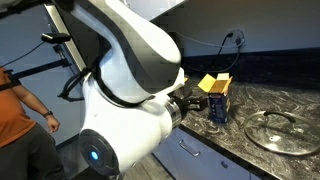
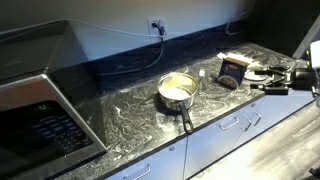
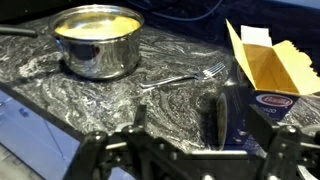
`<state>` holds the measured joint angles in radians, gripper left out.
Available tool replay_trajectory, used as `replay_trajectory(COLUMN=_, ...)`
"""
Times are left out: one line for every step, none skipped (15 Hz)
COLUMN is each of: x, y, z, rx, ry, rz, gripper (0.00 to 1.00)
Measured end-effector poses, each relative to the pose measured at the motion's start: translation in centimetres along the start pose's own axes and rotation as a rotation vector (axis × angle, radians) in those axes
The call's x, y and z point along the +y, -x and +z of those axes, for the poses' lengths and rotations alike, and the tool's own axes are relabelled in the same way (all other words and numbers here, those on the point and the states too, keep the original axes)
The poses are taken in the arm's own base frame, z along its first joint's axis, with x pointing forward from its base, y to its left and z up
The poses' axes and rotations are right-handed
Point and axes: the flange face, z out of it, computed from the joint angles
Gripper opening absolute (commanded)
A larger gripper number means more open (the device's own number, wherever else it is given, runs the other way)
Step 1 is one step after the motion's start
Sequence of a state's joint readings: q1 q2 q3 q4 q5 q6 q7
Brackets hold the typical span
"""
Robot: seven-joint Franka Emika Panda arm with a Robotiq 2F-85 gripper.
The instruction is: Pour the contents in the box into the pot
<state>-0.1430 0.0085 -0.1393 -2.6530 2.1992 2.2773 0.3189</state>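
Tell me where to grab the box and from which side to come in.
Grip the box on its dark blue body, below the open yellow flaps, jaws across two flat opposite walls. Come in level from the side where the gripper faces it: the box stands upright, and its flared flaps would likely spoil a top grasp.

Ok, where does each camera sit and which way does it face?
An exterior view: beside the white robot arm, which fills it, facing the dark blue cardboard carton with yellow flaps.
An exterior view: high by the microwave, facing the round shiny silver pot; only the gripper shows.
Wrist view: low over the counter, toward pot and carton; black fingers below.
All share the carton.
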Motion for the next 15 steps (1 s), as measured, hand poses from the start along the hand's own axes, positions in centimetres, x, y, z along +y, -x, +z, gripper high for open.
replay_trajectory(x=0.3, y=-0.3, z=0.4, rx=-0.005, ry=-0.032, rz=0.024, gripper=1.00)
replay_trajectory(x=0.7, y=-0.7, z=0.9, rx=-0.006, ry=-0.056, rz=0.045, gripper=1.00)
replay_trajectory(x=1.1, y=-1.0, z=1.5, rx=-0.012, ry=-0.063, rz=0.064, gripper=1.00)
replay_trajectory(x=1.4, y=-1.3, z=1.8, rx=-0.007, ry=-0.056, rz=0.068, gripper=1.00)
replay_trajectory(x=1.5, y=-1.5, z=1.9, rx=-0.003, ry=-0.055, rz=0.070, gripper=1.00)
replay_trajectory(x=1.4, y=-1.5, z=1.8, rx=-0.002, ry=-0.056, rz=0.071, gripper=1.00)
replay_trajectory(x=1.3, y=-1.5, z=1.7, rx=-0.002, ry=-0.060, rz=0.072, gripper=1.00)
replay_trajectory(x=1.2, y=-1.6, z=1.7, rx=-0.002, ry=-0.061, rz=0.073, gripper=1.00)
replay_trajectory(x=1.2, y=-1.7, z=1.7, rx=0.005, ry=-0.063, rz=0.074, gripper=1.00)
replay_trajectory(x=1.0, y=-1.7, z=1.6, rx=0.008, ry=-0.071, rz=0.078, gripper=1.00)
replay_trajectory(x=0.7, y=-1.8, z=1.5, rx=0.012, ry=-0.095, rz=0.089, gripper=1.00)
replay_trajectory(x=0.3, y=-1.7, z=1.5, rx=0.020, ry=-0.127, rz=0.097, gripper=1.00)
replay_trajectory(x=-0.1, y=-1.7, z=1.6, rx=0.025, ry=-0.159, rz=0.106, gripper=1.00)
replay_trajectory(x=-0.5, y=-1.6, z=1.7, rx=0.031, ry=-0.189, rz=0.113, gripper=1.00)
replay_trajectory(x=-0.9, y=-1.5, z=1.9, rx=0.036, ry=-0.212, rz=0.120, gripper=1.00)
